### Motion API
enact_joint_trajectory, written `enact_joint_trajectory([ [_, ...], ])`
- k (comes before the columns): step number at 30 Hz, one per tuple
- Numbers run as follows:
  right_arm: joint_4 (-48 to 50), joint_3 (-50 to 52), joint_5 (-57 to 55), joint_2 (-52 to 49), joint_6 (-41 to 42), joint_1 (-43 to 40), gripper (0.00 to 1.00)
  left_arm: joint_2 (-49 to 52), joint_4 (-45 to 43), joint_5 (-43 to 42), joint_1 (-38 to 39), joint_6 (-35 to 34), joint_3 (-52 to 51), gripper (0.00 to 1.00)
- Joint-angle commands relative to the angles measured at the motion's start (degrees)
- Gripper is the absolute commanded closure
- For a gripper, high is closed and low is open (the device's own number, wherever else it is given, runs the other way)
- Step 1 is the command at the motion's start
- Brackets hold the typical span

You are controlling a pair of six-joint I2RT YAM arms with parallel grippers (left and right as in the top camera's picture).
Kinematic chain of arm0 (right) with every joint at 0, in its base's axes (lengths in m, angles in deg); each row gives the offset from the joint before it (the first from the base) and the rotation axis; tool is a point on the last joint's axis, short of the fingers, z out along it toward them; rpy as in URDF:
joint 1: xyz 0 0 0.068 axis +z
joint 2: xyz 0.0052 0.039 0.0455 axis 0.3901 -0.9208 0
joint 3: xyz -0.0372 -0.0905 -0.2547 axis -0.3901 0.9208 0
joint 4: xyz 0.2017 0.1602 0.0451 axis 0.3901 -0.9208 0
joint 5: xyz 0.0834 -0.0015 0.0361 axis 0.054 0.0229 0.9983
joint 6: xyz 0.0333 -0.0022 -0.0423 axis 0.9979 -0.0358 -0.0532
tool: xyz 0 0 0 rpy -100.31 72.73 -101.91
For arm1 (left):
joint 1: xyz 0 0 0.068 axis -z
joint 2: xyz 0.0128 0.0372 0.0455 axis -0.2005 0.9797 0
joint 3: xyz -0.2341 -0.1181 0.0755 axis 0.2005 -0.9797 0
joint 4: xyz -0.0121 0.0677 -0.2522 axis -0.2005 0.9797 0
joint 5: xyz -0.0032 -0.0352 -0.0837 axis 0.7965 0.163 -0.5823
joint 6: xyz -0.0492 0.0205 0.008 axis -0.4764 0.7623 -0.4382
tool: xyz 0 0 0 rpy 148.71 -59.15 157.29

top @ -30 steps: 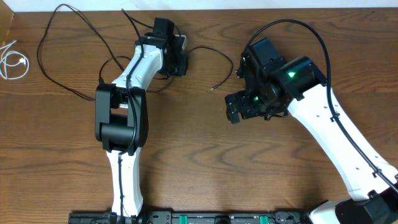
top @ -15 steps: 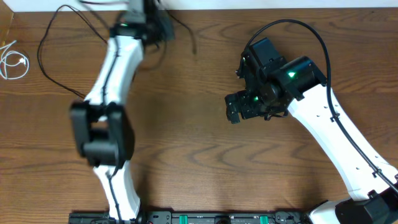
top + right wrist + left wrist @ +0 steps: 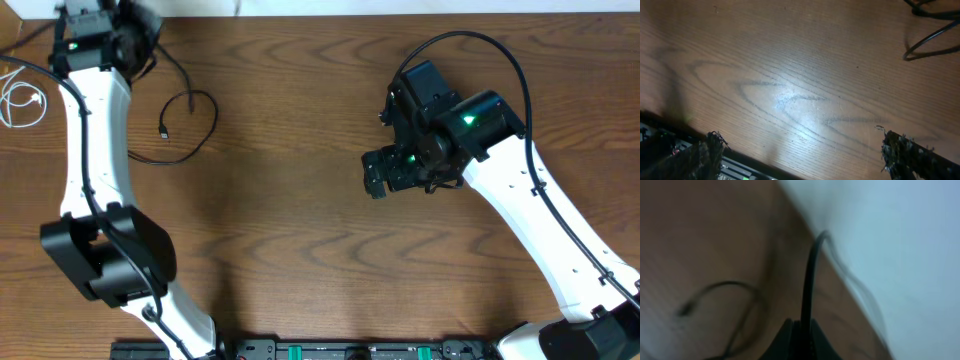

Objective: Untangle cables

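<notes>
My left gripper is at the far left corner of the table, shut on a black cable that runs up from between the fingers; this view is blurred. A loop of black cable with a small plug end lies on the table just right of the left arm; it also shows in the left wrist view. A white cable lies coiled at the left edge. My right gripper hovers open and empty right of centre, its fingers wide apart over bare wood.
The left arm stretches along the left side of the table. The right arm's thick black lead arches above it. The table's far edge meets a white wall.
My left arm has swung from the top middle to the far left corner, dragging the black cable leftward with it. The right arm has not moved.
</notes>
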Motion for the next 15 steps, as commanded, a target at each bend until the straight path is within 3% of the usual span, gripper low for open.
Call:
enact_joint_trajectory([
  [1, -0.04, 0.26, -0.02, 0.09, 0.79, 0.33, 0.01, 3.21, 4.04, 7.06, -4.15, -1.38, -1.31, 0.92],
  [6, -0.04, 0.26, -0.02, 0.09, 0.79, 0.33, 0.01, 8.44, 8.09, 6.32, -8.48, 0.22, -1.31, 0.92],
  [13, -0.04, 0.26, -0.02, 0.09, 0.79, 0.33, 0.01, 11.56, 8.07, 5.05, -9.09, 13.57, -1.33, 0.92],
  [15, -0.04, 0.26, -0.02, 0.09, 0.79, 0.33, 0.01, 11.56, 8.44, 5.09, -9.09, 15.85, -1.33, 0.87],
])
